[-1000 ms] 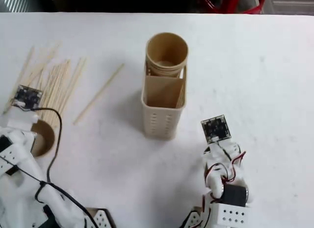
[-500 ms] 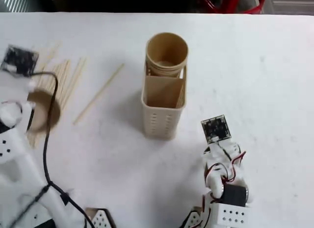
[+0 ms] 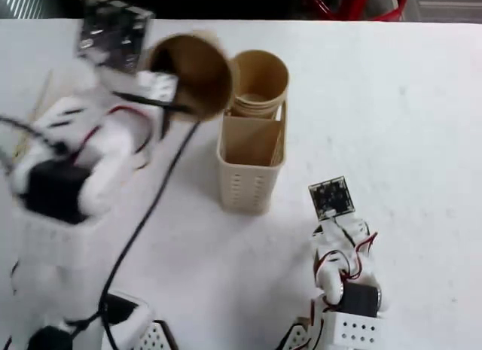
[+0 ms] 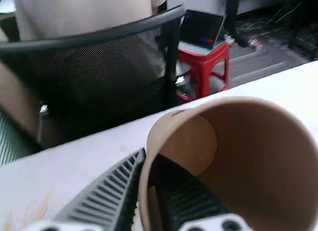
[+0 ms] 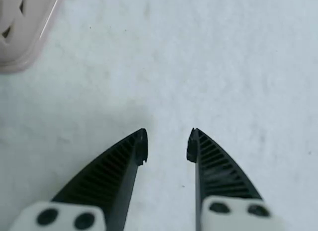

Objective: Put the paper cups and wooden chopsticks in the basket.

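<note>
Straddling paper cup (image 4: 248,156) wall, apparently: left tool (image 4: 147,161).

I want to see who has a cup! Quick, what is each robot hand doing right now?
Left gripper: closed on a paper cup, pinching its wall.
Right gripper: open, holding nothing.

The left gripper (image 4: 148,159) pinches the wall of a brown paper cup (image 4: 248,156), one finger outside it and the other inside, and the cup's open mouth faces the camera. Beyond the cup lies the white table (image 4: 74,161), with a few thin chopsticks (image 4: 30,211) on it beside the outer finger. Past the table's far edge stand a black mesh chair (image 4: 99,67) and a red stool (image 4: 208,57).
</note>
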Tool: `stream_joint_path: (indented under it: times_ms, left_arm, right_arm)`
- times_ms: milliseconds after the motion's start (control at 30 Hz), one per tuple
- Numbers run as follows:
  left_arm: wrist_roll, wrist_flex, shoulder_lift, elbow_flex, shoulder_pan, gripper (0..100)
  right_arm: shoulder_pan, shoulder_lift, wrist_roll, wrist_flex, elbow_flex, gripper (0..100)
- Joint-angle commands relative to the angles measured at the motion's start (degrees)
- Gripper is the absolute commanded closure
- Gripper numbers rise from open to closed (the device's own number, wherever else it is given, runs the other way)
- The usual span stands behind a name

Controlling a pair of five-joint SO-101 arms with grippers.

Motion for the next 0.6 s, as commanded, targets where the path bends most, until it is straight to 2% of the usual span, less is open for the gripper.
stream_joint_path:
  times_ms: [0,233,567]
  left_arm:
    - [1.8,-4.7,5.4,-2.0,4.1,98]
    - [1.9,-4.0,15.9,-8.9,5.6,98]
    - [1.9,1.7,19.7,-11.8,6.5,98]
  right_arm:
    - [0.2,-0.5,-0.5,-0.9,0.2,85.4]
    - [0.0,-0.5,-0.5,-0.9,0.2,85.4]
    - [0.0,-0.5,-0.5,-0.9,0.2,85.4]
